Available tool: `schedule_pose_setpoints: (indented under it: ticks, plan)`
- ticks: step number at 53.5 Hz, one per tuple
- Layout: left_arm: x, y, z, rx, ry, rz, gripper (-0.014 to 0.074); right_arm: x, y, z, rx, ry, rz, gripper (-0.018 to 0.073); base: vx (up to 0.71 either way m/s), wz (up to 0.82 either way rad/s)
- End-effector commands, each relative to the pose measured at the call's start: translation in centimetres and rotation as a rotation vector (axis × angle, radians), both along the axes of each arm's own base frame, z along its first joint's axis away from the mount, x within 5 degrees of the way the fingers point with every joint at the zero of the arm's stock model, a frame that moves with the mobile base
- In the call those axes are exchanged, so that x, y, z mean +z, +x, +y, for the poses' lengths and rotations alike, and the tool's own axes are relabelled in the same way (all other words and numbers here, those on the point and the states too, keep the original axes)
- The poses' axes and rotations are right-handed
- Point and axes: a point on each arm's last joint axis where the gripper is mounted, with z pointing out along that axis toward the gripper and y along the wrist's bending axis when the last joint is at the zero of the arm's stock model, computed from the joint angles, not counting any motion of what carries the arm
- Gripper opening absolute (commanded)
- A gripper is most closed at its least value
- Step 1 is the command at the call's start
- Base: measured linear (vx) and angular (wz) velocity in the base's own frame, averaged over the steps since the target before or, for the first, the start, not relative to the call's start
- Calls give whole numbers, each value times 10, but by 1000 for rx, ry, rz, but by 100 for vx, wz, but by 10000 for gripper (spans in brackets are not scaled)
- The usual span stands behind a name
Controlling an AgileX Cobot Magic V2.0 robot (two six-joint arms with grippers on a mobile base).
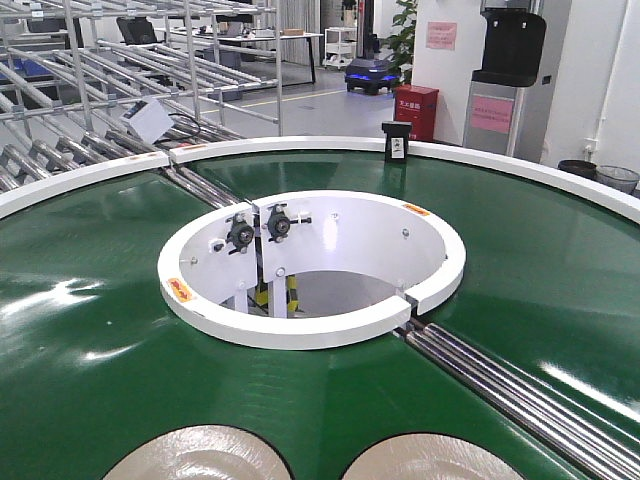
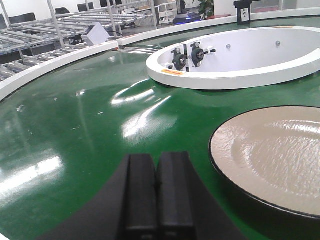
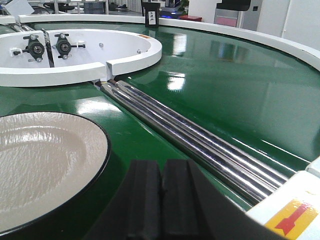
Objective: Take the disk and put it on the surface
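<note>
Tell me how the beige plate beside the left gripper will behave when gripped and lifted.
The plate looks glazed and glossy, so probably rigid but slippery to pinch. Its rim lies low on the green belt, so catching the edge may be hard. It seems ceramic, so likely heavy for its size and breakable if dropped.

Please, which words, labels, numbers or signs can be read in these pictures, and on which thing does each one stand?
No text can be read for certain.
Red box: white characters, too blurred.
Pink wall notice and pink notice on the grey cabinet: too small.
Orange stickers on the white inner ring: blurred.
Yellow sticker on the white outer rim: red arrow-like mark, no words.
</note>
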Motion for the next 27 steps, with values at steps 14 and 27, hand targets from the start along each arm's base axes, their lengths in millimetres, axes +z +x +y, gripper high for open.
schedule_pose_setpoints:
  ticks: [14,27]
  plan:
    - [0,0,0,4,-11,-73,1,10,0,0,-3,-8,-100,-9,0,0]
    - [0,0,0,4,-11,-73,1,10,0,0,-3,-8,-100,-9,0,0]
